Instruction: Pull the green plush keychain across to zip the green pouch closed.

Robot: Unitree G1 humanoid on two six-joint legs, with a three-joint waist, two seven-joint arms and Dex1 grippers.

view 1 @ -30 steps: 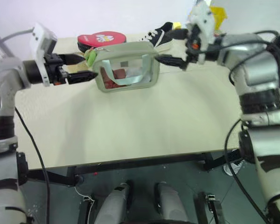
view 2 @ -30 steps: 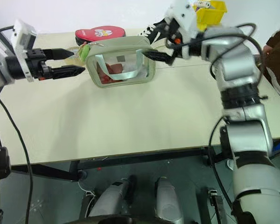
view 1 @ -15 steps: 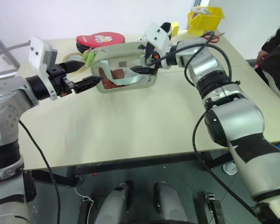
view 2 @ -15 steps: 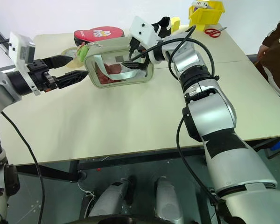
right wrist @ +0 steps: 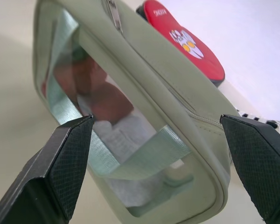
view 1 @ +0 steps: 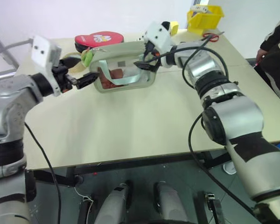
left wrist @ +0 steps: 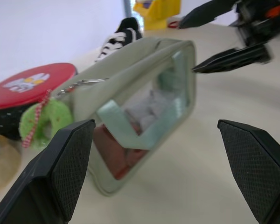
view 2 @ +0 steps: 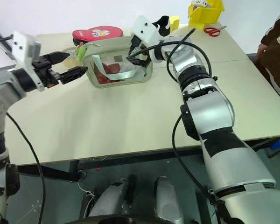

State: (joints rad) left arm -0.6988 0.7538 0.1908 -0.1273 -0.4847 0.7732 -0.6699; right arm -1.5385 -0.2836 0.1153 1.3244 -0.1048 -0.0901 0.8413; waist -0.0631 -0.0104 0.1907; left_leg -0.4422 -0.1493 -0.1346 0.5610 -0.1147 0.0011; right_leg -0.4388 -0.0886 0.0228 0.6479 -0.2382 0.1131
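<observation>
Pale wooden table [view 1: 130,130], white wall [view 1: 84,16], grey floor [view 1: 186,182]

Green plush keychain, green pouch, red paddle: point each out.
green plush keychain [left wrist: 50,122], left wrist view, fuzzy ring.
green pouch [view 1: 122,48], left eye view, fabric top.
red paddle [view 2: 97,33], right eye view, printed face.

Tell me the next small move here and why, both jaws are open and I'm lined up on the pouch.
Probably ease the left gripper forward onto the green plush keychain and close. The keychain hangs at the green pouch end nearest that gripper, ungripped. The right gripper already sits at the opposite end, placed to brace the pouch.
</observation>
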